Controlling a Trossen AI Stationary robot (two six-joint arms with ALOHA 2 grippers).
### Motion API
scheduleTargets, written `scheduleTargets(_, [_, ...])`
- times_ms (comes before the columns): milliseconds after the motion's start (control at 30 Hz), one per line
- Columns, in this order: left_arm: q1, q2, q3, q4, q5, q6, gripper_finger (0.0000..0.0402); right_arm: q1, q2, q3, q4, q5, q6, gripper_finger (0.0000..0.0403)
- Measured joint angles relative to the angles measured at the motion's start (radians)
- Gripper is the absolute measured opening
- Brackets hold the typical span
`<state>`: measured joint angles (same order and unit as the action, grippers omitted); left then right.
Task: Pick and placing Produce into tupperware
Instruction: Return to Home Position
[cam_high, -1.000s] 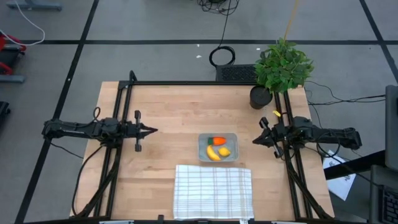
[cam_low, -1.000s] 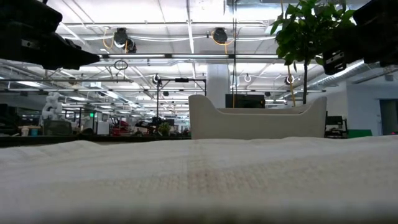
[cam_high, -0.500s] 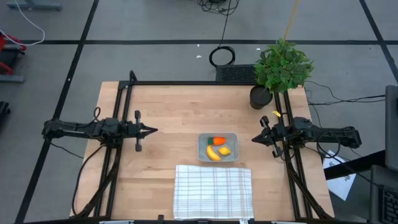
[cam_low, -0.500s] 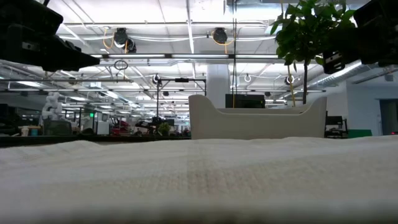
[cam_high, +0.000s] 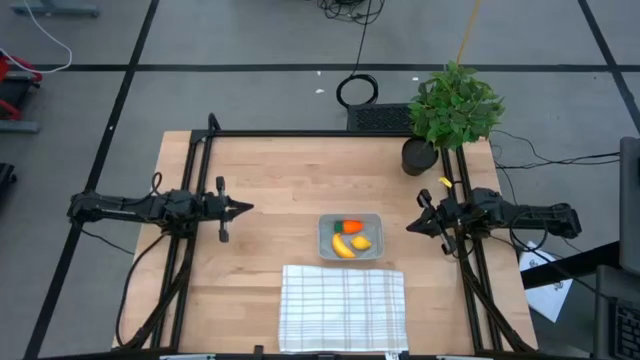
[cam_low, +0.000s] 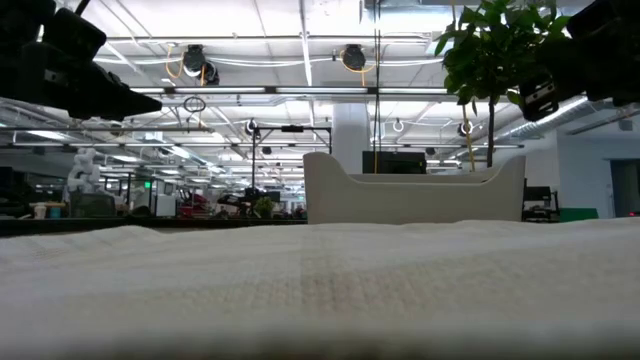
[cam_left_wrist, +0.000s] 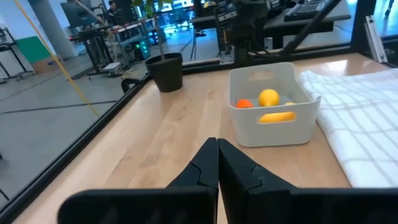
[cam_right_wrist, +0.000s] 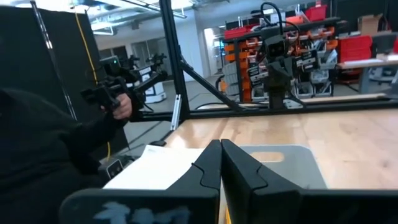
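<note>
Wooden table (cam_high: 270, 180): a pale plank top is framed by dark rails and is seen whole from above.

White cloth (cam_high: 343, 307): a grid pattern is shown on it. It is laid flat at the table's front edge, just beside the tupperware, and it fills the foreground of the low view.

Potted plant (cam_high: 455, 105): leafy green growth in a dark pot is set at the far right corner of the table.

Left gripper (cam_high: 245, 209): it is held over the left half of the table, pointed toward the middle, well apart from the tupperware. Its fingers are pressed together, and nothing is held between them (confirmed in the left wrist view).

Right gripper (cam_high: 410, 226): it is held at the right side of the table, near the tupperware and pointed toward it. Its fingers are likewise closed on nothing.

Tupperware (cam_high: 350, 237): a shallow grey tub with rounded corners is placed between the two grippers, right of the table's centre. All three produce pieces are contained in it.

Banana (cam_high: 343, 248): yellow and curved, it is laid along the tub's front side.

Carrot (cam_high: 351, 226): orange with a green top, it is laid at the tub's far side.

Lemon (cam_high: 361, 243): small, round and yellow, it is set just beside the banana.
</note>
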<state>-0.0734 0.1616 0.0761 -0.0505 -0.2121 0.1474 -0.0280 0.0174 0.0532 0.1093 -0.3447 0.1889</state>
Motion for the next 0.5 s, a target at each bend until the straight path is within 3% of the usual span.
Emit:
scheduleTargets(367, [0.000, 0.000, 0.000, 0.000, -0.006, -0.015, 0.0004, 0.000, 0.000, 0.000, -0.009, 0.001, 0.022, 0.0000])
scheduleTargets(500, [0.000, 0.000, 0.000, 0.000, -0.007, -0.015, 0.0006, 0.008, 0.000, 0.000, -0.009, -0.064, -0.031, 0.0000])
